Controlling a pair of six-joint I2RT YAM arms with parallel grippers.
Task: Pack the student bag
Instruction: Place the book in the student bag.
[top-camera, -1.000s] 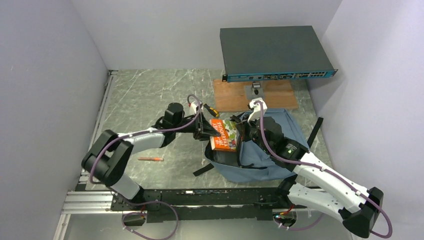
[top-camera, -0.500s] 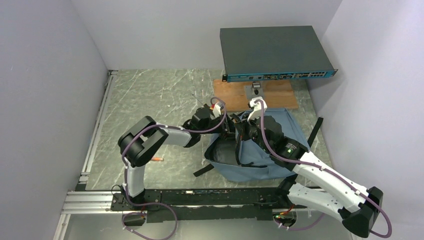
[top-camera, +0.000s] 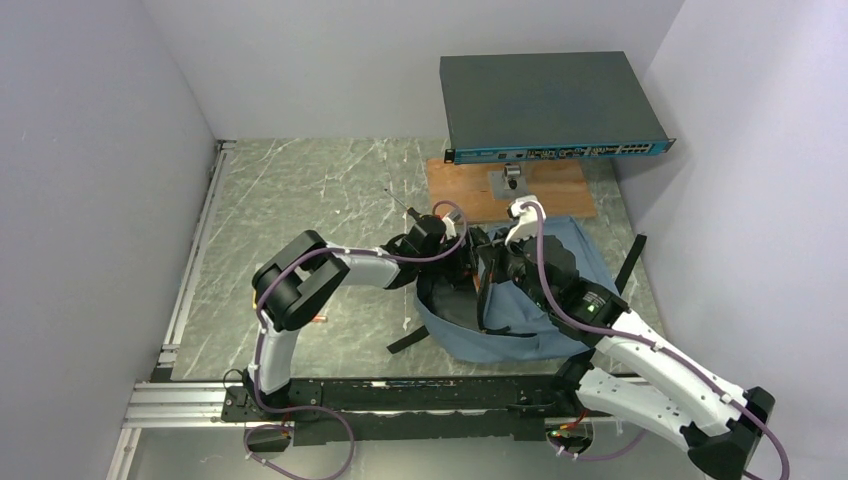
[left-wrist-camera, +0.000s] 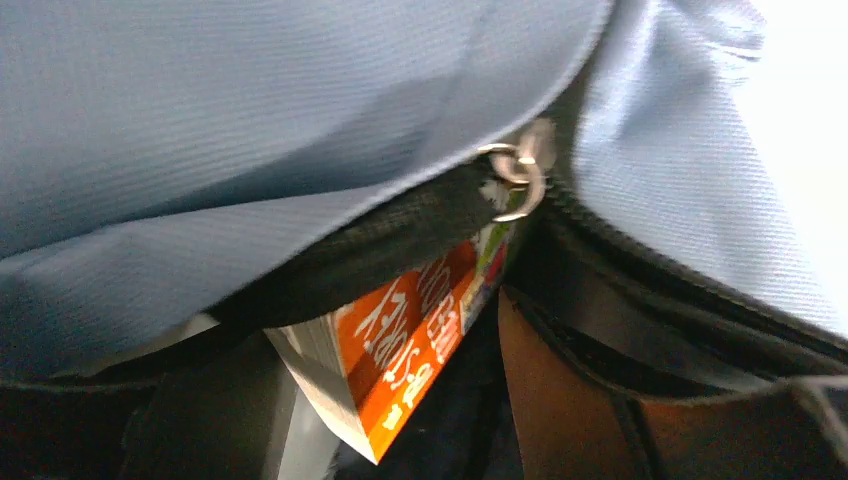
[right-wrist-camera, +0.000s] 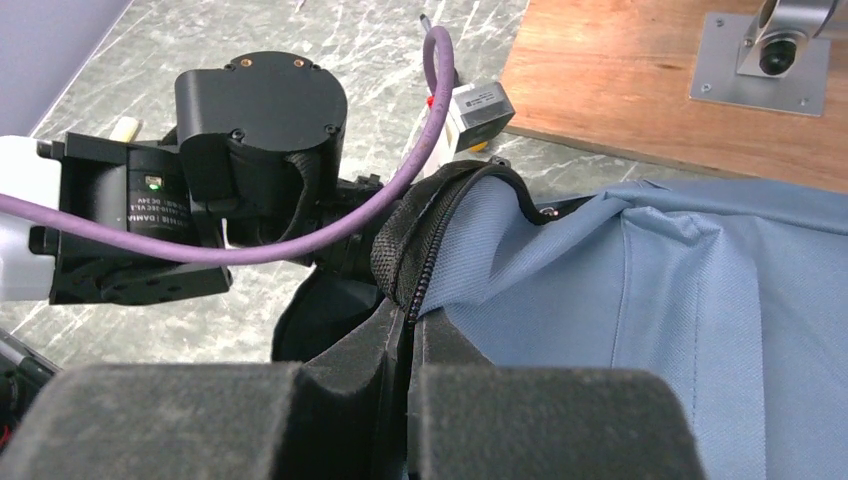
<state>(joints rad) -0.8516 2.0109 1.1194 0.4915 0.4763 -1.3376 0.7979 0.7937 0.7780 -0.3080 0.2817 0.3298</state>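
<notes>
**Spotter:** Closest first. Where was the student bag (top-camera: 535, 325)?

**Operator:** It was slumped on the worktop (top-camera: 300, 200) just ahead of my arm bases, right of centre, with its mouth gaping to the left. Blue-grey cloth, black straps trailing off it.

**Spotter:** And your right side?

**Operator:** My right pincer (right-wrist-camera: 408, 335) was clenched on the bag's black zipper edge, fabric nipped flat between the pads. That lip stood arched above the opening.

**Spotter:** Left?

**Operator:** My left pincer (top-camera: 460, 268) was nosed into the mouth from the left, tips buried under the flap. Released, not clamped. Its own camera gave me cloth and lining and the fingers spread apart.

**Spotter:** Anything inside?

**Operator:** Yes! An orange book (left-wrist-camera: 410, 340) with white lettering sat tilted under the zipper rim. The metal zipper pull (left-wrist-camera: 520, 172) hung just above its corner.

**Spotter:** Beyond the bag?

**Operator:** A wooden board (top-camera: 560, 190) lay just behind it. Above that, a dark grey box (top-camera: 545, 100) sat on a metal stand, ports facing me.
</notes>
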